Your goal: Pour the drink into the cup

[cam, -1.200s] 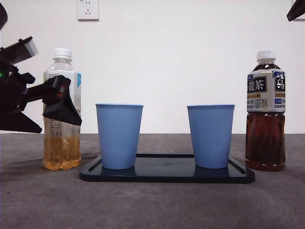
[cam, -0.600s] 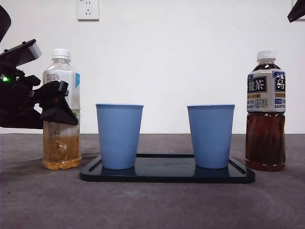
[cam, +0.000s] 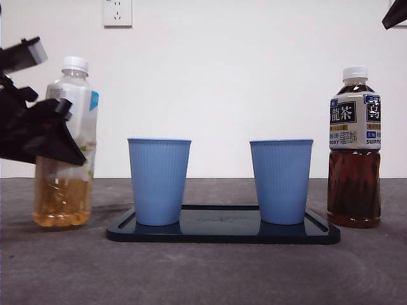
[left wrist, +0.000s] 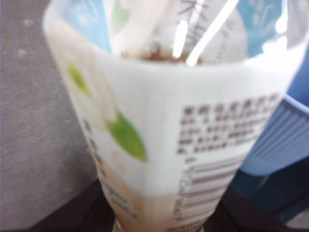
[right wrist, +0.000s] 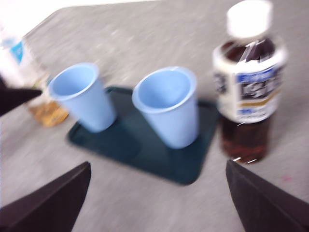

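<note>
A pale tea bottle (cam: pixel 60 200) with a white cap stands at the far left, leaning slightly. It fills the left wrist view (left wrist: pixel 183 121). My left gripper (cam: pixel 63 133) is shut on its middle, coming in from the left. Two empty blue cups (cam: pixel 159 181) (cam: pixel 281 181) stand on a dark tray (cam: pixel 222 232). The right wrist view shows both cups (right wrist: pixel 84 96) (right wrist: pixel 169 106) from above. My right gripper (right wrist: pixel 158 164) is open and empty, high above the table, showing only as a black tip (cam: pixel 394 14) at the top right corner.
A dark tea bottle (cam: pixel 354 152) with a white cap stands right of the tray, also in the right wrist view (right wrist: pixel 248 92). A wall with a socket (cam: pixel 117 13) is behind. Grey table (cam: pixel 203 273) lies in front of the tray.
My left gripper has closed on the pale bottle and carried it to the left, away from the left cup, tilting it slightly. The right arm has not moved.
</note>
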